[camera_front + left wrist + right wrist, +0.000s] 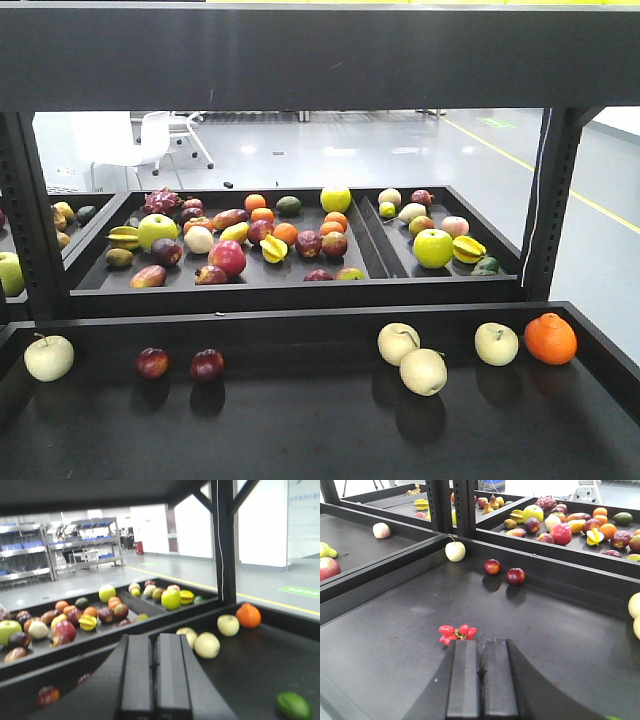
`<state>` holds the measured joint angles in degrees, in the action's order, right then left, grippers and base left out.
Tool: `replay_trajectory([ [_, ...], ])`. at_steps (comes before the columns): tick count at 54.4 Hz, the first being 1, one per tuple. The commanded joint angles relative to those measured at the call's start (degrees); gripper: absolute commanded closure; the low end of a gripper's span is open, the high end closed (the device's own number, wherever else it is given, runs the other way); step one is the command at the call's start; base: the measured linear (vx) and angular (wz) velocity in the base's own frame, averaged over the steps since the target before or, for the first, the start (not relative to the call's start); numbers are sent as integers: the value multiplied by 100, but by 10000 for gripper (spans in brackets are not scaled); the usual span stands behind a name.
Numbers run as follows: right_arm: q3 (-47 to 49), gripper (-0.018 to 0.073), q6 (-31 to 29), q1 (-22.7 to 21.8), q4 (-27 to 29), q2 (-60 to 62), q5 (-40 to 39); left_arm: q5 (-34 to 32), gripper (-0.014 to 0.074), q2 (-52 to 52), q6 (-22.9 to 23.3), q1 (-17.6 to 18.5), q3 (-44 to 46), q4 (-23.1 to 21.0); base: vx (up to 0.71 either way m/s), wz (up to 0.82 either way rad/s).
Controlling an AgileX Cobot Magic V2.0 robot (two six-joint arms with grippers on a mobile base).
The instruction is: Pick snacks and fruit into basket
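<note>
Right wrist — red cluster [456, 633] by gripper [481, 643]

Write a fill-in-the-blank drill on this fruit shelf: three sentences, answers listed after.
1. The red berry cluster lies on the shelf just ahead of the ____ pincer.
2. In the front view, ____ pale apples lie on the front shelf.
3. The left pincer is ____, with nothing between its fingers.

Missing words: right; four; shut
</note>
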<state>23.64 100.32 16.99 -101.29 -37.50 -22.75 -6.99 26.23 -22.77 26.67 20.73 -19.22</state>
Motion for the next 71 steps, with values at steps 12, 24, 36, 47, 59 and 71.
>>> replay_trajectory([
  [12,161,568,-47,-18,-81,19,86,-84,596,1536,-20,44,1471,-37,0,0],
  [24,161,568,-47,-18,-81,19,86,-107,596,2740,-15,-111,2085,-37,0,0],
  [36,161,568,-47,-18,-81,19,86,-120,596,3674,-15,-475,2616,-37,0,0],
  [47,161,568,-47,-18,-81,19,86,-23,591,4360,-20,-708,3091,-22,0,0],
  [59,161,568,-47,-18,-81,19,86,-25,505,5264,-706,-727,3774,7,0,0],
  [71,161,568,-47,-18,-81,19,86,-2,274,5954,-700,-727,4207,-50,0,0],
])
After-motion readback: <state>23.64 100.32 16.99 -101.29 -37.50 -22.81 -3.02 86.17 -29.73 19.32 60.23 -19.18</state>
